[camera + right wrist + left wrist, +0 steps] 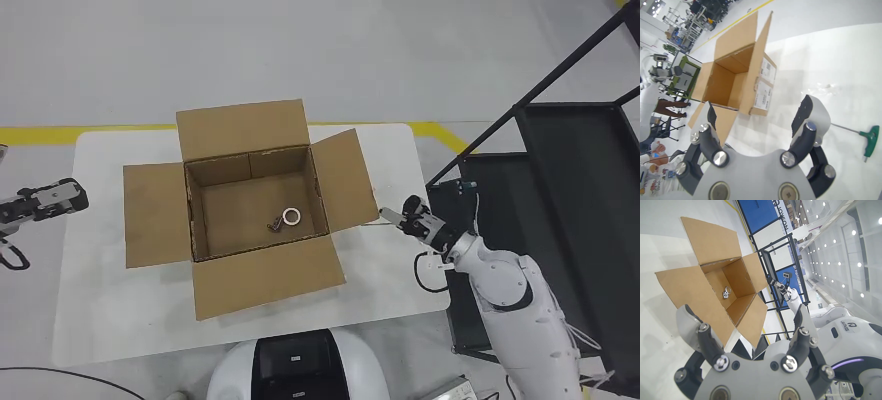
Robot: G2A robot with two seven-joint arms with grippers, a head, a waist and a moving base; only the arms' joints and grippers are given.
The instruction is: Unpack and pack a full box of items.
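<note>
Left gripper [743, 311], right gripper [758, 104] agape — one box [245, 167], one ring [291, 215], one block [272, 224] inside

A white table [100, 320] stands on grey floor [400, 60] marked by a yellow line [90, 133], beside a black rack [580, 170].

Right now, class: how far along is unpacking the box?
Done: the box stands open, nearly empty. In hand: nothing; left end effector and right end effector are open, either side of it. Left: a ring and a small metal part on its floor, then repacking.
</note>
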